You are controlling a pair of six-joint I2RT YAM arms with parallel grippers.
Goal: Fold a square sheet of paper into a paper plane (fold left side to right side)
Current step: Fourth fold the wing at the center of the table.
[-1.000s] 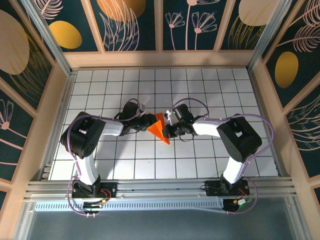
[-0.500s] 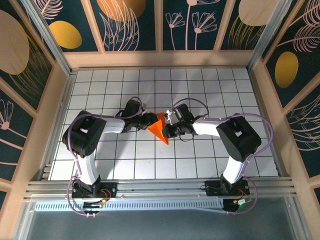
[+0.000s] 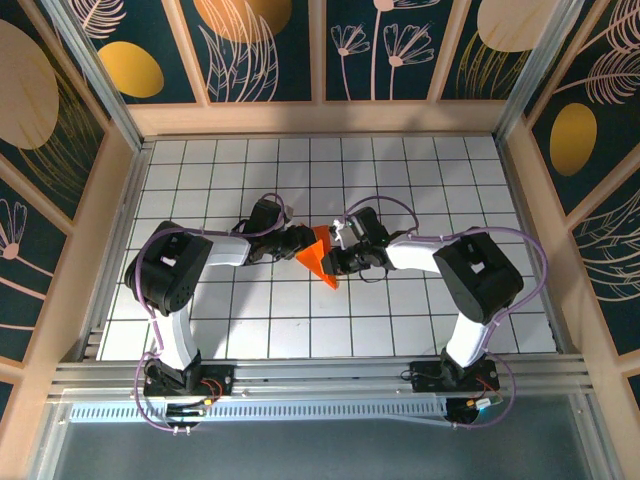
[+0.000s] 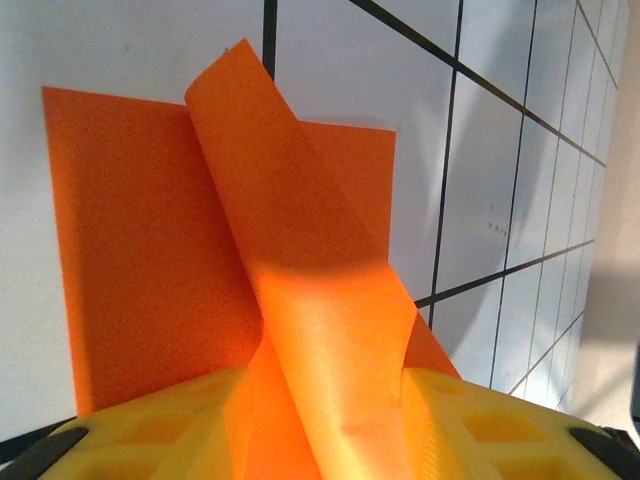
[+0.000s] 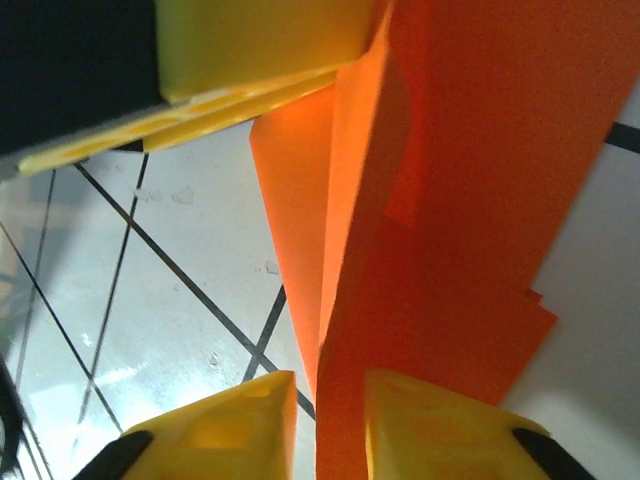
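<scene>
The left gripper (image 4: pixel 325 410) has its yellow jaws part closed on a raised, curling flap of the square sheet of paper (image 4: pixel 150 250). The flap runs up between them and leans over the flat orange layer lying on the white grid table (image 3: pixel 400 180). The right gripper (image 5: pixel 330 405) stands with its jaws a little apart. The paper's folded edge passes through the gap, and I see no pinch on it.

From above, the paper sits mid-table as a small creased triangle, its tip toward the arms' bases, with a gripper close against each side.

The step in hand looks like the left-to-right fold: the flap is lifted but not yet laid down. The next move likely calls for the left arm to carry the flap across, line up the edges and press the crease flat. The right gripper would need to steady the lower layer or get clear of the landing spot — otherwise the thin sheet may slide and the fold go skew.
</scene>
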